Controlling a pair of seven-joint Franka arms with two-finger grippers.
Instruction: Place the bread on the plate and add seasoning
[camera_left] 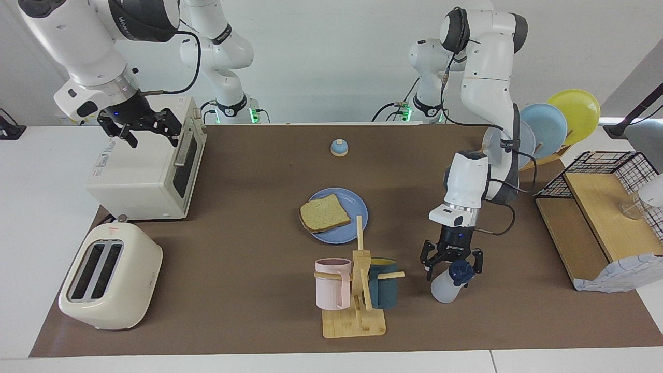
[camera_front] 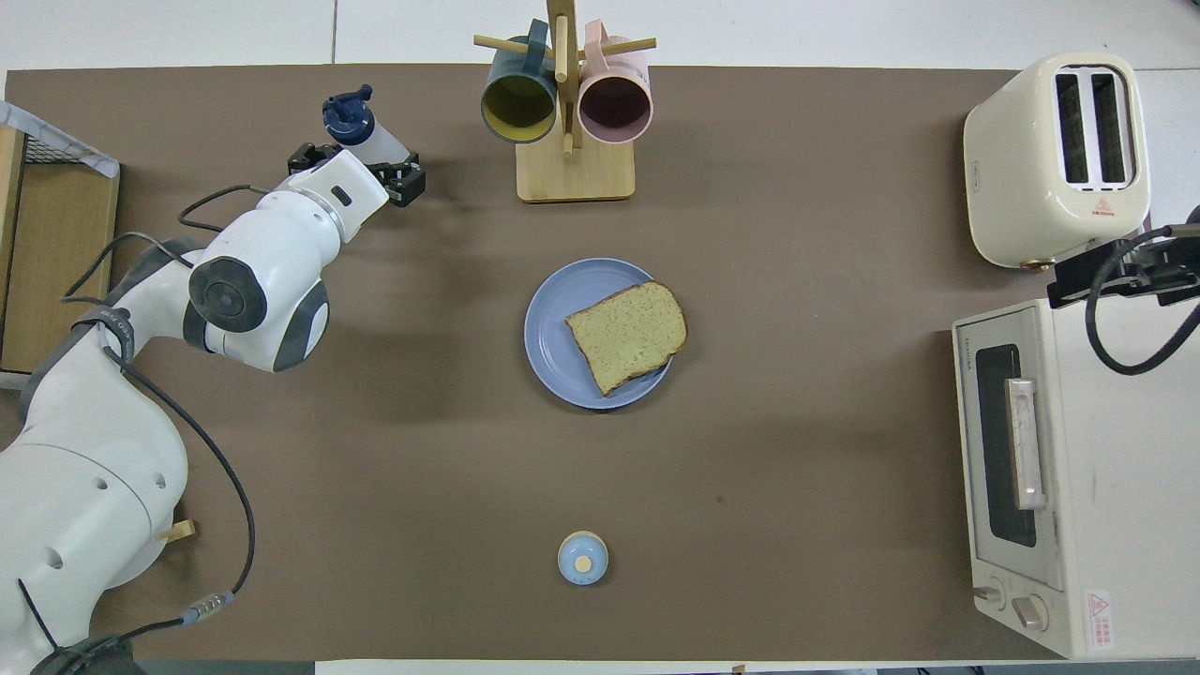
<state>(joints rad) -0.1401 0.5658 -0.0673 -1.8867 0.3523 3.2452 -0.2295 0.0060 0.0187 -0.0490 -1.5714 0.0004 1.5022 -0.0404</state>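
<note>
Seasoning bottle (camera_left: pixel 444 290) is what matters now, since the bread (camera_left: pixel 323 213) is already lying flat on the plate (camera_left: pixel 352 204) mid-tabletop, one corner hanging over the rim.

Starting at the right arm's end: the right hand (camera_left: pixel 150 132) hangs over the toaster oven (camera_left: pixel 134 181), well away from the plate, fingers spread and holding nothing. That arm is just waiting, I'd say.

Then the plate with the bread.

Then the bottle, on the tabletop farther from the robots than the plate and off toward the left arm's end. It's tilted, dark cap at the upper end, with the left hand (camera_left: pixel 451 265) low and slanted around it. That hand's fingers stand apart on either side of the bottle's body, not pinching it.

So the left arm is way nearer. My guess: whatever comes next is a level move back, away from the bottle.
</note>
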